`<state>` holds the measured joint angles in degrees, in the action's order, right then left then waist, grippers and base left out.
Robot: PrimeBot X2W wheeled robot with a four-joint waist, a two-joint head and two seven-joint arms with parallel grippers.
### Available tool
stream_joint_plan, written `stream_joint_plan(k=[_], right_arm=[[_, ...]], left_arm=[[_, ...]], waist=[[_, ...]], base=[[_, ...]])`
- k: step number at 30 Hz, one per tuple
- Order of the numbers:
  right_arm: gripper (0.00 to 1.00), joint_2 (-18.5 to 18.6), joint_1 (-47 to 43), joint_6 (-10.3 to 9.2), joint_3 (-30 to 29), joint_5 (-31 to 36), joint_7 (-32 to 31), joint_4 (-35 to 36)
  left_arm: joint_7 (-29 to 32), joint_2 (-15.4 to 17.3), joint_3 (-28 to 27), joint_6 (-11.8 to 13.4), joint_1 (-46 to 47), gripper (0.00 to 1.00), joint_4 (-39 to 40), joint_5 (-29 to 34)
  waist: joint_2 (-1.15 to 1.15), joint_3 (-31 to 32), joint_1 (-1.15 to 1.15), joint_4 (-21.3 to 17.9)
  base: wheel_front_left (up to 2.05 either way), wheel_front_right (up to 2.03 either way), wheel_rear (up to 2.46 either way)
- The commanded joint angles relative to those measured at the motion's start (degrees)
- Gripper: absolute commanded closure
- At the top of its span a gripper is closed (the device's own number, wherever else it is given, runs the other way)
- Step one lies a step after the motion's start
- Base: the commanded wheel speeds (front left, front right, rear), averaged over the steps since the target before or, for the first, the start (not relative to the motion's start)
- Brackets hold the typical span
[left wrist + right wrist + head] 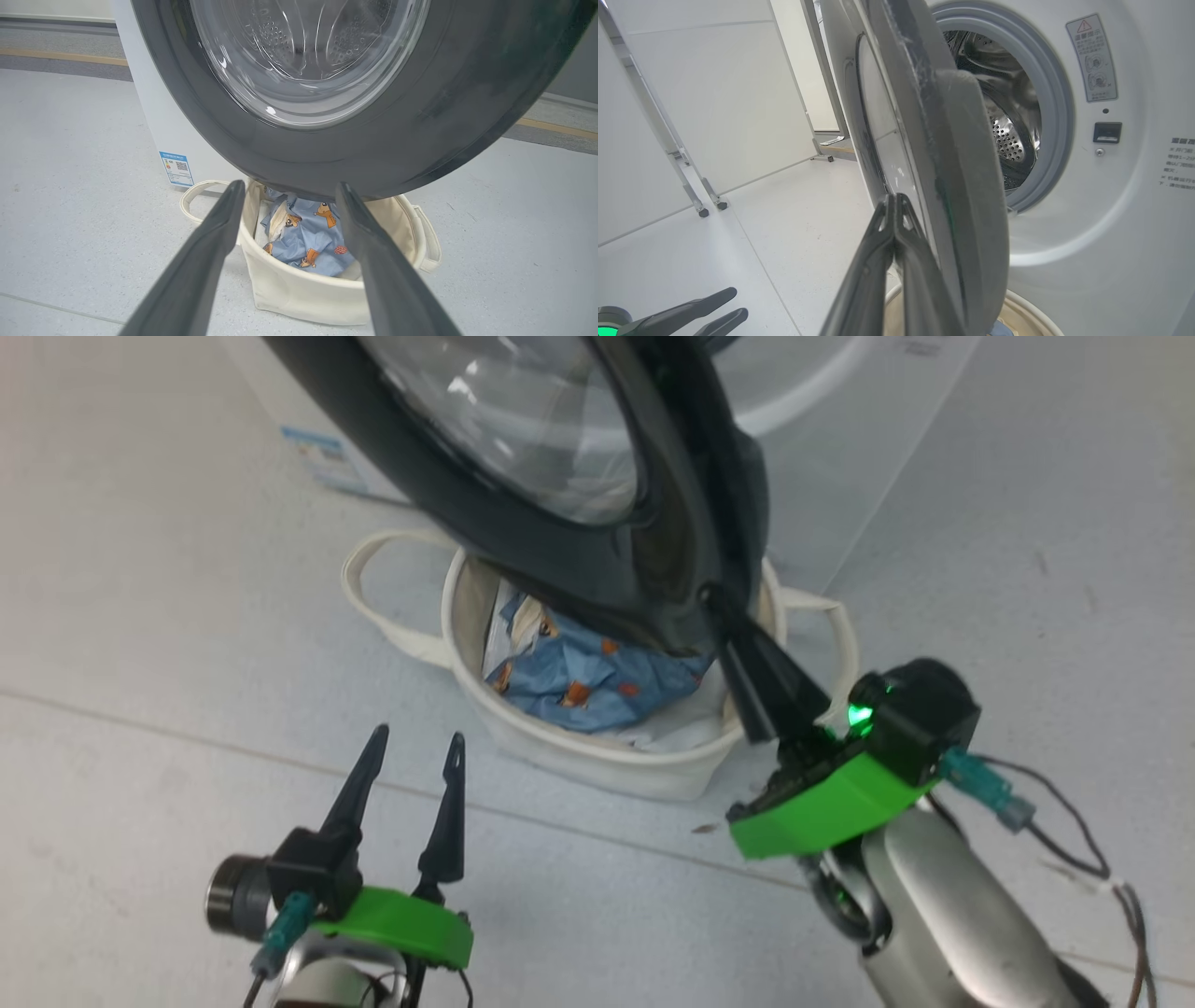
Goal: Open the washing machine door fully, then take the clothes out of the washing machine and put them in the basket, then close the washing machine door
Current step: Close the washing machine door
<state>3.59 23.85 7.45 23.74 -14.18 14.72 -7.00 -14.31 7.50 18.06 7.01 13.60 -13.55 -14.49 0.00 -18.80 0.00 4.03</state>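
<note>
The washing machine door (523, 551) stands partly open. Its black rim hangs over the basket (597, 761), which sits on the floor (140, 616) just in front of the washing machine (840, 476). The clothes (579, 677) lie inside the basket, with blue cloth printed in orange-brown on top.

The right gripper (719, 607) has its fingers pressed together with nothing between them, and its tips are at the door's lower right edge. From the head, the door covers most of the machine's opening. The right wrist view looks past the door's edge to the steel drum (1008, 135) inside its grey gasket, with the closed fingers lying along the door's outer face.

The left gripper (415, 737) hovers nearer and to the left, fingers spread apart and holding nothing. Its wrist view looks between them at the door's glass and the basket beneath, and adds a blue label (176, 169) low on the machine.
</note>
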Motion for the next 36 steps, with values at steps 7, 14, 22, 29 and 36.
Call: stream_joint_plan(k=[7,14,22,29,36], right_arm=[[1.00,-0.7,4.9,0.03,-3.5,1.2,0.3,0.6],[1.00,-0.7,7.9,0.03,-9.5,1.5,0.3,1.7],[1.00,-0.1,12.8,0.03,-15.4,1.0,0.3,1.0],[1.00,1.8,18.2,0.03,-21.3,-0.1,0.3,-0.3],[1.00,3.2,23.2,0.03,-24.6,-1.7,0.3,-3.0]], left_arm=[[-0.7,-1.2,-1.0,0.0,4.0,0.00,1.6,1.5],[-0.7,-2.4,-1.0,0.0,5.8,0.00,2.4,2.5],[-0.7,-3.5,-0.1,-0.1,7.5,0.00,2.4,3.0],[-0.7,-4.2,0.5,0.4,9.2,0.00,2.3,3.3],[-0.7,-4.5,1.3,0.9,9.9,0.00,2.3,2.9]], waist=[[0.00,-5.4,0.00,2.7],[0.00,-8.9,0.00,3.5],[0.00,-12.3,0.00,4.4],[0.00,-15.1,0.00,5.9],[0.00,-17.1,0.00,7.0]], base=[[0.00,0.00,0.00],[0.00,0.00,0.00],[0.00,0.00,0.00],[0.00,0.00,0.00],[0.00,0.00,0.00]])
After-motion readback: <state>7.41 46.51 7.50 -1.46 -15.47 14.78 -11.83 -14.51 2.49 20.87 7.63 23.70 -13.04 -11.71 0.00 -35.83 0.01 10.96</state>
